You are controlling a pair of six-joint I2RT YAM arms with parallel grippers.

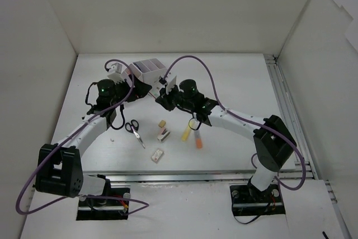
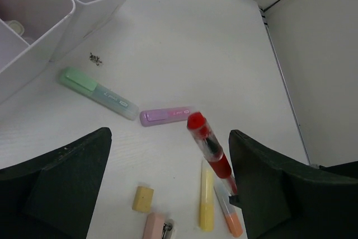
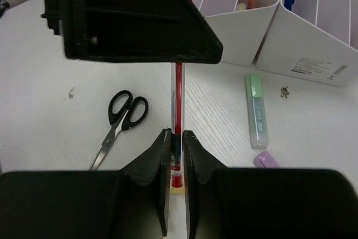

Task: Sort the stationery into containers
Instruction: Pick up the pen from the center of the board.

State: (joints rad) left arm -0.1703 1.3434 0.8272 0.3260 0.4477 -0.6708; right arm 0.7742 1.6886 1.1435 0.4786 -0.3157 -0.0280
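A dark block (image 3: 128, 20) hides the upper part of the red pen (image 3: 178, 99), and the pale, smooth plastic organizer (image 3: 279, 26) is cut off at the frame's edge. The right gripper (image 3: 177, 134) pinches the pen's slim clear barrel, holding it just in front of the organizer. The left gripper (image 2: 169, 135) is spread wide, gripping nothing. The black-handled scissors (image 3: 123, 116) lie flat on the white table (image 3: 45, 82).
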